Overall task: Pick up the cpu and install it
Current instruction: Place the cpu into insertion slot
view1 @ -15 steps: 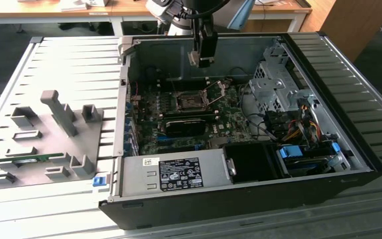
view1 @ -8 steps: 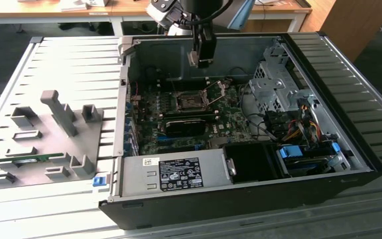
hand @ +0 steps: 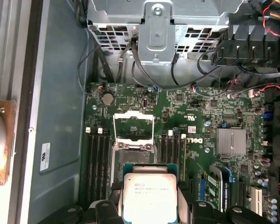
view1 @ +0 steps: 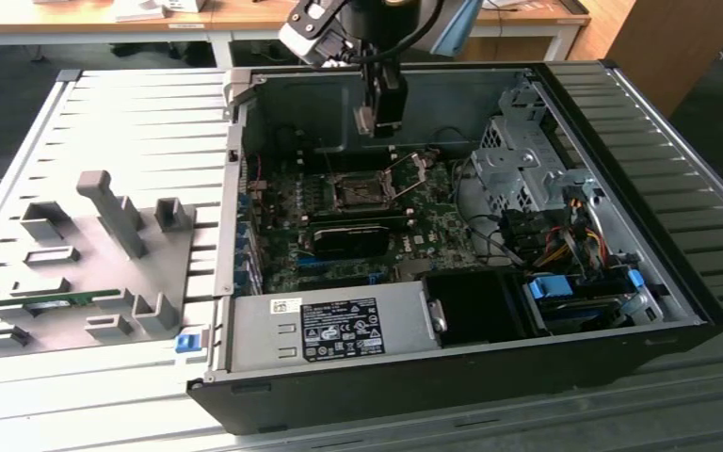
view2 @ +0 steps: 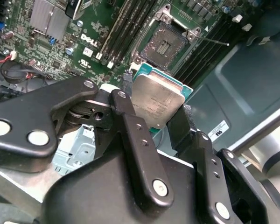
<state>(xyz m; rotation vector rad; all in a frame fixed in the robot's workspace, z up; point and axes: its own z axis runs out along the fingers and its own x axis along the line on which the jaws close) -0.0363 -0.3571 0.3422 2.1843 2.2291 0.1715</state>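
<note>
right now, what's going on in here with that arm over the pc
The robot arm's gripper is shut on the cpu, gripping it by its edges above the motherboard inside the open computer case. The socket lies just past the chip, its metal frame swung open, and it looks empty. The cpu is not yet seated.

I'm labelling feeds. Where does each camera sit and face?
Exterior view: apart from the robot, high, looking down into the open computer case; arm and tool show.
Second wrist view: at the wrist, looking along the fingers to the held cpu.
First wrist view: at the wrist, facing the motherboard.
Both wrist views share the cpu and socket.
</note>
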